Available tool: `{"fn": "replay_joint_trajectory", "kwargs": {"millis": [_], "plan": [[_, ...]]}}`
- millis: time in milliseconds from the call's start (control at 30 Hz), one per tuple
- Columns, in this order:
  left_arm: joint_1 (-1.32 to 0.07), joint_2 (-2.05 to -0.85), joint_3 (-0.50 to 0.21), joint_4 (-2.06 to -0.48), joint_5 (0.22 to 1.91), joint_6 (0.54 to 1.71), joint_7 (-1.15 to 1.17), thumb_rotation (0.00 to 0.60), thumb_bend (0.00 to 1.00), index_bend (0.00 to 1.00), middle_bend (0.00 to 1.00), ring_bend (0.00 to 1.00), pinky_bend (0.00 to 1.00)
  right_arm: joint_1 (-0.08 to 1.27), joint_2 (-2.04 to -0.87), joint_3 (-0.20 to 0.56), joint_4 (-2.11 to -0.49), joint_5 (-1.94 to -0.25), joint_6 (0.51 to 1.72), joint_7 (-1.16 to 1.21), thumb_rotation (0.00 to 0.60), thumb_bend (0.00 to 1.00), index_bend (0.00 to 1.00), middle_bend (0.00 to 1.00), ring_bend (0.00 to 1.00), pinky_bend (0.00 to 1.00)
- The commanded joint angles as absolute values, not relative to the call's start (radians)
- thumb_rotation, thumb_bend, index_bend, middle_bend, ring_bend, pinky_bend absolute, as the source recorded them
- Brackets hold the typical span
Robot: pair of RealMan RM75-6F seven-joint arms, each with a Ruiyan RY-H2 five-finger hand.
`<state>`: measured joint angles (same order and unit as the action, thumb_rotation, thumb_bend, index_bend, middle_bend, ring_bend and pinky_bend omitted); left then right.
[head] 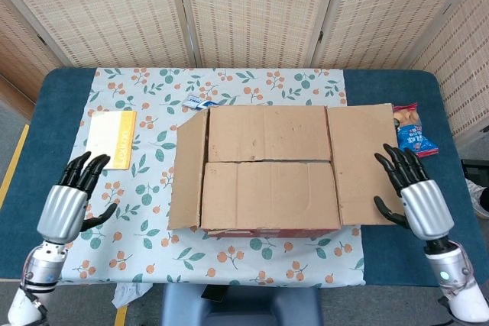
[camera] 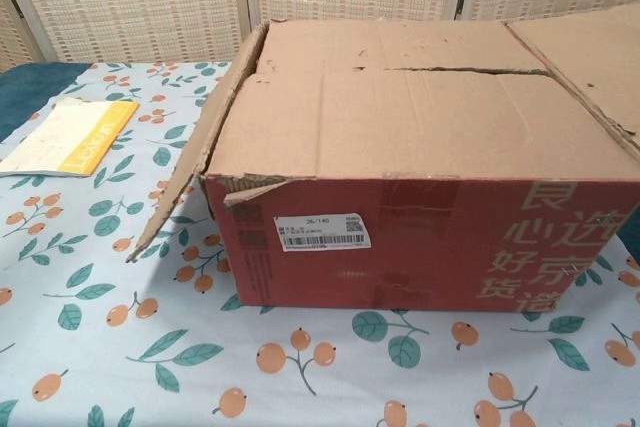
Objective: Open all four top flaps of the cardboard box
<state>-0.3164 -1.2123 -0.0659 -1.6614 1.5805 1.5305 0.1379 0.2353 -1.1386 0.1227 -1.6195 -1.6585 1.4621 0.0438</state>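
The cardboard box [head: 269, 173] sits mid-table, its red front [camera: 420, 242] facing the chest view. Its left flap [head: 188, 173] hangs outward and down, seen edge-on as the left flap [camera: 190, 157] in the chest view. The right flap [head: 365, 162] lies folded out flat. The far flap [head: 267, 133] and near flap [head: 269, 195] still lie closed over the top. My left hand [head: 65, 205] hovers over the table's left edge, well clear of the box, fingers spread and empty. My right hand [head: 414, 195] floats at the right flap's outer edge, fingers spread, holding nothing.
A yellow booklet [head: 110, 139] lies on the floral cloth [head: 145, 97] left of the box. A snack packet [head: 412, 133] rests on the blue table at the right. A small blue-and-white item [head: 200, 102] peeks out behind the box. Wicker screens stand behind the table.
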Motion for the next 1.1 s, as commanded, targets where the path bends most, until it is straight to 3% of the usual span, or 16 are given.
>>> {"fn": "replay_joint_trajectory", "kwargs": {"millis": [33, 433, 1100], "plan": [[-0.279, -1.212, -0.03, -1.538, 1.586, 1.525, 0.078, 0.6, 0.29, 0.0, 0.15, 0.04, 0.14, 0.323, -1.132, 0.168, -1.677, -1.593, 1.334, -0.048, 0.6, 0.41, 0.0, 0.0, 0.0, 0.0], [-0.262, -1.239, -0.053, -1.431, 1.547, 1.513, 0.011, 0.6, 0.29, 0.0, 0.15, 0.04, 0.13, 0.531, -1.216, 0.265, -1.681, -1.369, 1.071, -0.237, 0.6, 0.41, 0.0, 0.0, 0.0, 0.0], [-0.244, -1.232, -0.076, -1.358, 1.527, 1.503, -0.14, 0.6, 0.29, 0.0, 0.15, 0.04, 0.12, 0.675, -1.407, 0.275, -1.507, -1.248, 1.008, -0.3, 0.6, 0.41, 0.0, 0.0, 0.0, 0.0]]}}
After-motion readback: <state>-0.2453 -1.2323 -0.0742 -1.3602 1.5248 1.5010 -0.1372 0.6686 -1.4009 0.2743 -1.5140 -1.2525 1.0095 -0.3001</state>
